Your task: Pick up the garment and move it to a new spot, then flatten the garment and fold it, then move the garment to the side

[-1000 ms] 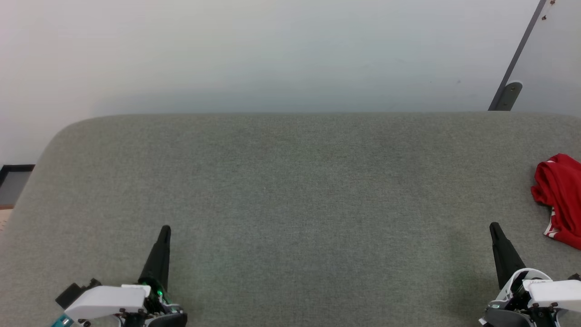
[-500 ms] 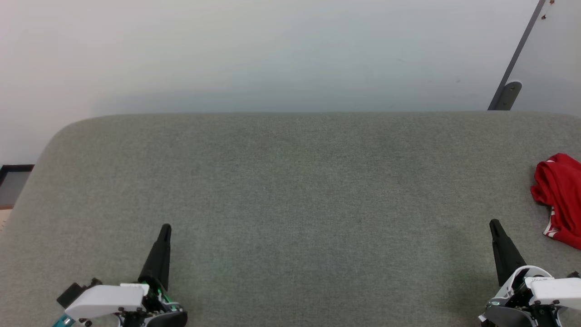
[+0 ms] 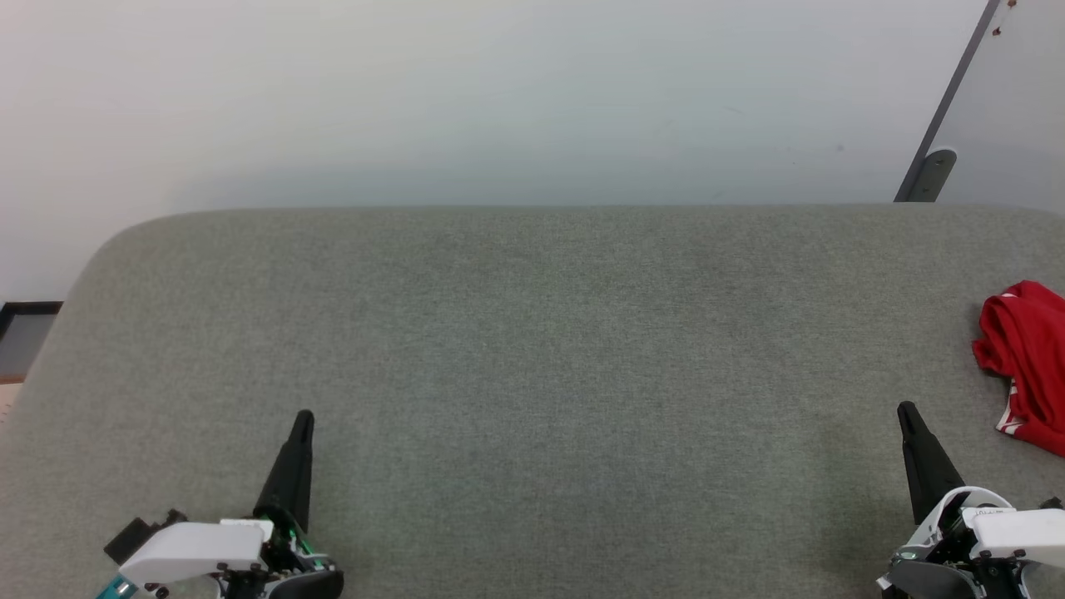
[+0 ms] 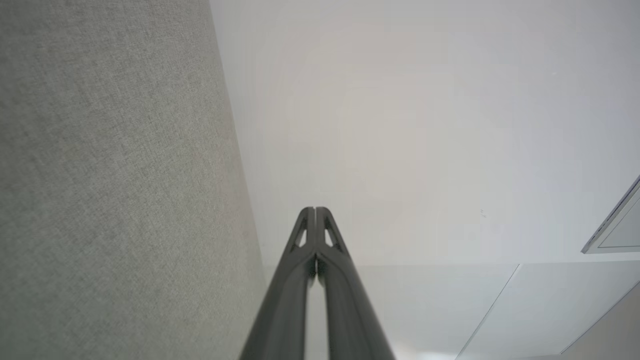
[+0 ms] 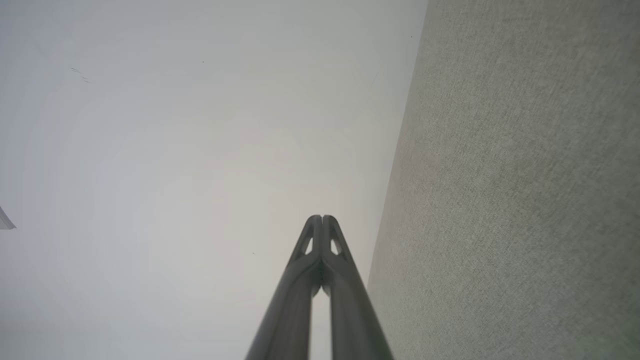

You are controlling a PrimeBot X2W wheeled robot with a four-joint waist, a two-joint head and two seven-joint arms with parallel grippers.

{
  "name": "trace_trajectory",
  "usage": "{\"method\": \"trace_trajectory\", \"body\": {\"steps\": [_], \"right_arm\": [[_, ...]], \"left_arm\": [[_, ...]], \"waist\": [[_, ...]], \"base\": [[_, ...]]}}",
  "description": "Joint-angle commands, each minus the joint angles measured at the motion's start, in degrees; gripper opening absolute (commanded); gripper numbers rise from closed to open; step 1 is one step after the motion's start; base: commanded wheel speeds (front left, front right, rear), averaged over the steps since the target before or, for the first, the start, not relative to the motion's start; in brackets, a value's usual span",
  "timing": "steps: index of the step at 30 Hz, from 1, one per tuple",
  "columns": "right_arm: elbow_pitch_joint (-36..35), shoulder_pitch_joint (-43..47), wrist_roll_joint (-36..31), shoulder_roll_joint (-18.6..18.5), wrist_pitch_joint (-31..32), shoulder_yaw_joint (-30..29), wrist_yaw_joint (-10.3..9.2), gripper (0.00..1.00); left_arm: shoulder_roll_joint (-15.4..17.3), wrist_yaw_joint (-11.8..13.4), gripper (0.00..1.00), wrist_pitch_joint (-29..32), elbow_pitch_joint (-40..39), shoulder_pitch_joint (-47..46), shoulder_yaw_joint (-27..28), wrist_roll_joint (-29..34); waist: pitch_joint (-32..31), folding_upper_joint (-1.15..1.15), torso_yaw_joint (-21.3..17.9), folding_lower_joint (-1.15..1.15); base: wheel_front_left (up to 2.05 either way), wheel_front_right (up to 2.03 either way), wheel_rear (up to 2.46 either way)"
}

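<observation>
A grey cloth-covered table (image 3: pixel 532 349) spreads across most of the head view, its far left corner rounded. Behind it stands a pale, plain wall (image 3: pixel 499 100). At the upper right a dark slanted bar (image 3: pixel 948 108) runs down the wall to a small grey bracket just above the table's far edge.

The shirt (image 3: pixel 1027 366) lies crumpled on the table at the far right edge of the head view, partly cut off by the frame. It is red, with a bit of white-and-red trim showing at its lower left fold. It sits beyond and to the right of the right hand, near it but not touching.

The left hand (image 3: pixel 304 416) is low at the near left, over bare cloth, well apart from the shirt. In its wrist view the left hand (image 4: pixel 315 209) has its two dark fingers (image 4: pixel 295 280) pressed together at the tips, pinching nothing.

The right hand (image 3: pixel 904 409) is at the near right, pointing up and slightly left. Its wrist view shows the right hand (image 5: pixel 322 217) pressed together too, with nothing between the tips and the table's cloth alongside.
</observation>
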Motion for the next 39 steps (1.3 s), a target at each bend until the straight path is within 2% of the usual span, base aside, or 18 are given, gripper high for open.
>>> {"method": "trace_trajectory", "body": {"steps": [1, 39], "right_arm": [[-0.02, -0.11, 0.19, 0.22, 0.16, 0.02, -0.07, 0.00], [-0.02, -0.11, 0.21, 0.22, 0.13, 0.04, -0.07, 0.00]], "left_arm": [[-0.10, -0.02, 0.00, 0.09, 0.09, -0.58, 0.13, 0.23], [-0.32, -0.02, 0.00, 0.32, 0.10, -0.61, 0.46, 0.44]], "waist": [[0.00, 0.00, 0.00, -0.01], [0.00, 0.00, 0.00, -0.01]], "base": [[0.00, 0.00, 0.00], [0.00, 0.00, 0.00]]}}
